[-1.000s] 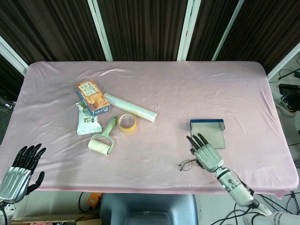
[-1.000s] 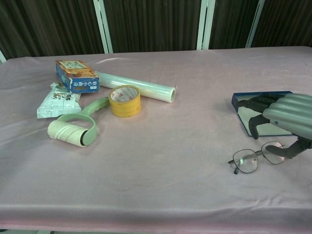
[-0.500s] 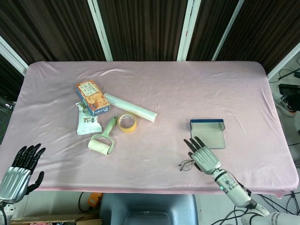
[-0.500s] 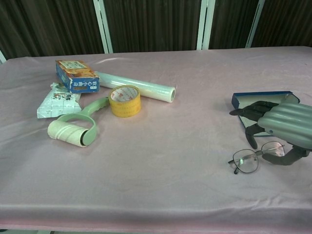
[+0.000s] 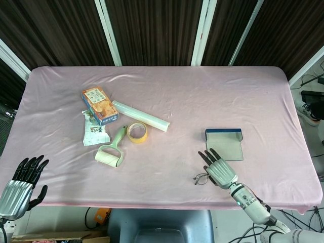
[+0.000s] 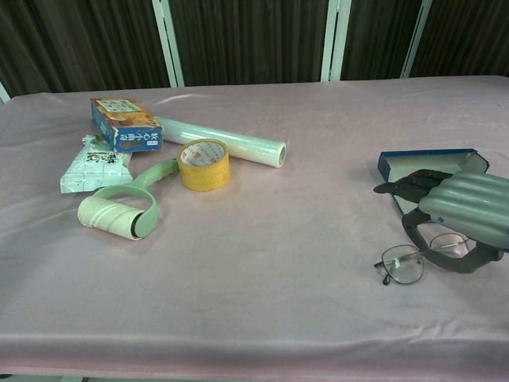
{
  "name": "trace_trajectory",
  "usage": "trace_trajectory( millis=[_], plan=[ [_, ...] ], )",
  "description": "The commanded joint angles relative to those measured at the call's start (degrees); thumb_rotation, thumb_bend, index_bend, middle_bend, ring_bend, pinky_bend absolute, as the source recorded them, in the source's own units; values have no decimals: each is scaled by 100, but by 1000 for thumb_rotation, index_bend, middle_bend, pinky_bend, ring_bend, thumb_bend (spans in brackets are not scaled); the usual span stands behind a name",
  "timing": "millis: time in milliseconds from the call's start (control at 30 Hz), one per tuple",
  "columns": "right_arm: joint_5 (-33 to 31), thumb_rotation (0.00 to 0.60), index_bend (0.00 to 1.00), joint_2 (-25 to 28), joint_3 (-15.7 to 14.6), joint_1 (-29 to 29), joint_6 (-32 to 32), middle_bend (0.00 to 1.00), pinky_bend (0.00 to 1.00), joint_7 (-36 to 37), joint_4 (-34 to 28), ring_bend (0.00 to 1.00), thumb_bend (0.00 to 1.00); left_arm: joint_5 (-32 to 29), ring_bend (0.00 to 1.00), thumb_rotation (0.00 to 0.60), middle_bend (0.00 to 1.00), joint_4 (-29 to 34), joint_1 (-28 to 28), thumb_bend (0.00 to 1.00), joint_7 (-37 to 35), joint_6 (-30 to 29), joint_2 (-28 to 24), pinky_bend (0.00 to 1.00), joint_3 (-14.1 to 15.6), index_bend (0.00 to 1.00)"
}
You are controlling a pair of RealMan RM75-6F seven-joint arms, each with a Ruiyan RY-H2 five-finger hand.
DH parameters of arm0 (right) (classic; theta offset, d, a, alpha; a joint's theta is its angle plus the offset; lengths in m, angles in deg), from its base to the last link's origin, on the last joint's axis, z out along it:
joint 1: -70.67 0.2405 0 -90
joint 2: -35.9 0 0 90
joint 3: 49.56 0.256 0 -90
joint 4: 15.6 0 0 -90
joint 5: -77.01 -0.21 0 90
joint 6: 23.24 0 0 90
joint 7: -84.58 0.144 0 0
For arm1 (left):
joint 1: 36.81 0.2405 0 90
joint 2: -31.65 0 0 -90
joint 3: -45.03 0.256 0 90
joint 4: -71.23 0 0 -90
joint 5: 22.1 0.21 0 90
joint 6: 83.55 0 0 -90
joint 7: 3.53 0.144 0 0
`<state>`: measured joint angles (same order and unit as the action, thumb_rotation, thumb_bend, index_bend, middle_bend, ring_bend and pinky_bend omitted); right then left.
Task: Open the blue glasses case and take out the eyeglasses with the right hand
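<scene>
right hand [image 6: 465,208] drawn slightly back, fingers spread over eyeglasses [image 6: 415,259], gripping nothing

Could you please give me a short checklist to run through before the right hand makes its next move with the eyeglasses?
1. Blue glasses case open: ok, it lies spread flat on the pink tablecloth.
2. Eyeglasses out of the case: ok, they lie on the cloth in front of it.
3. Right hand placed over the eyeglasses: ok, its fingers spread above the lens nearer the arm.
4. Firm hold on the eyeglasses: cannot tell, the thumb curls by the frame but contact is unclear.
5. Left hand out of the way: ok, it is open by the near left table corner.
6. Yellow tape roll and lint roller away from the work area: ok.
</scene>
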<state>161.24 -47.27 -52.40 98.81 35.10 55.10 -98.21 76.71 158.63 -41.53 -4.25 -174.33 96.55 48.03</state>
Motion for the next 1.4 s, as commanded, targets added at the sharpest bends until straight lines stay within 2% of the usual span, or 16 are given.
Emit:
trace_trajectory(
  millis=[33, 167, 333, 500, 633, 967, 1133, 1200, 1267, 1400],
  plan=[
    [6, 600, 683, -3, -1, -3, 5, 96, 0, -6, 2, 0, 626, 1, 0, 600, 0, 0, -1, 450, 0, 0, 0, 0, -1, 0],
    [22, 600, 693, -8, -6, -10, 14, 96, 0, -6, -1, 0, 667, 4, 0, 600, 0, -5, 3, 450, -6, -10, 1, 0, -1, 0],
    [37, 600, 698, -21, 22, -8, 42, 96, 0, 33, -19, 0, 673, 3, 0, 600, 0, -7, 7, 450, -18, -19, -3, 0, -3, 0],
    [7, 600, 698, -103, 207, 91, 43, 96, 0, 173, -147, 0, 674, 15, 0, 600, 0, -3, 0, 450, -4, -5, 1, 0, 3, 0],
    [-96, 600, 698, -311, 466, 278, -48, 97, 0, 236, -259, 0, 673, 16, 0, 600, 0, 4, 5, 450, 6, -14, 1, 0, 2, 0],
    [-457, 600, 695, -1428, 1071, 868, -246, 98, 0, -203, -105, 0, 674, 8, 0, 600, 0, -53, 38, 450, -159, -114, -39, 0, -15, 0],
    [-542, 600, 692, -1695, 1160, 971, -267, 98, 0, -233, 15, 0, 673, 8, 0, 600, 0, -65, 43, 450, -191, -130, -46, 0, -17, 0],
    [-653, 600, 691, -1994, 1237, 1089, -339, 98, 0, -267, 169, 0, 674, 9, 0, 600, 0, -81, 48, 450, -223, -147, -51, 0, -19, 0],
    [-781, 600, 690, -2508, 1295, 1250, -441, 98, 0, -309, 557, 0, 674, 23, 0, 600, 0, -117, 62, 450, -267, -182, -58, 0, -14, 0],
    [-875, 600, 634, -2906, 1302, 1362, -463, 98, 0, -349, 1016, 0, 674, 30, 0, 600, 0, -161, 60, 451, -301, -187, -53, 0, -14, 0]
  ],
)
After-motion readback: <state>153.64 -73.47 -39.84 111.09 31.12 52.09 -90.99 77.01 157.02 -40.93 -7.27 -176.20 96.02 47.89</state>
